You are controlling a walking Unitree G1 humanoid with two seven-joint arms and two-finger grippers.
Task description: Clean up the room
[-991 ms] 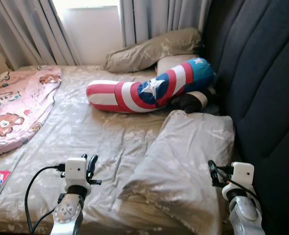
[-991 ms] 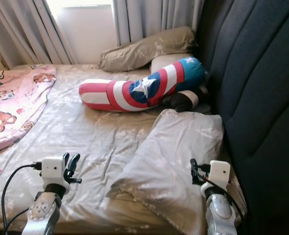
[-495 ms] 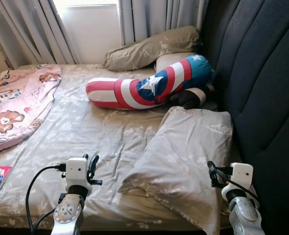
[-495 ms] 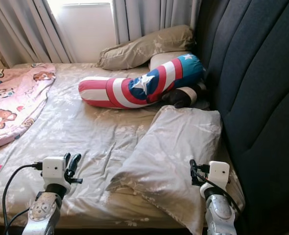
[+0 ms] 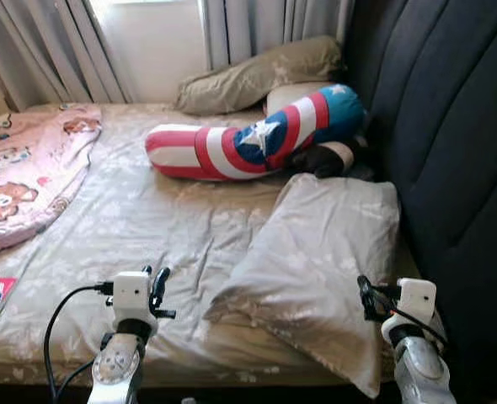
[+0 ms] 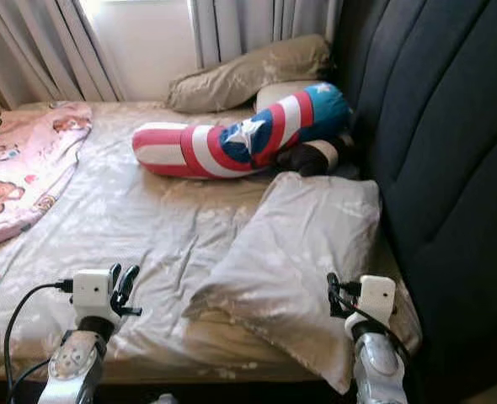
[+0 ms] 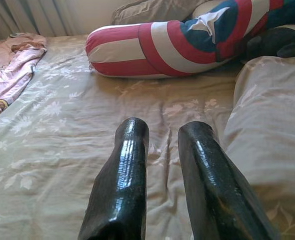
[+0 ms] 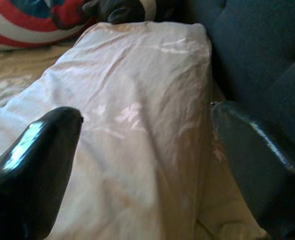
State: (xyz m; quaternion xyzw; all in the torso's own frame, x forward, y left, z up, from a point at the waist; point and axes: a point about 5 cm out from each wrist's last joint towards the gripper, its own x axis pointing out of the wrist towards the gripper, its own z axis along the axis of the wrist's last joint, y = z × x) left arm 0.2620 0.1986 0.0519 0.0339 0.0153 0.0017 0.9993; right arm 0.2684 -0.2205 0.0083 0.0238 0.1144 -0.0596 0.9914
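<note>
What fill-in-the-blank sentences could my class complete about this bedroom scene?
1. The striped bolster is red, white and ____.
2. The grey pillow lies beside the dark ____.
3. The pink blanket is printed with ____.
4. The right gripper has its fingers ____.

Missing: blue; headboard; bears; open

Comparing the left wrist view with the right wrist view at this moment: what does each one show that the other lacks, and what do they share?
The left wrist view alone has the pink bear-print blanket, the curtains and the left gripper, its fingers a narrow gap apart. The right wrist view alone has the dark headboard and the right gripper, fingers spread wide. Both show the grey pillow, the striped star bolster and the floral sheet.
</note>
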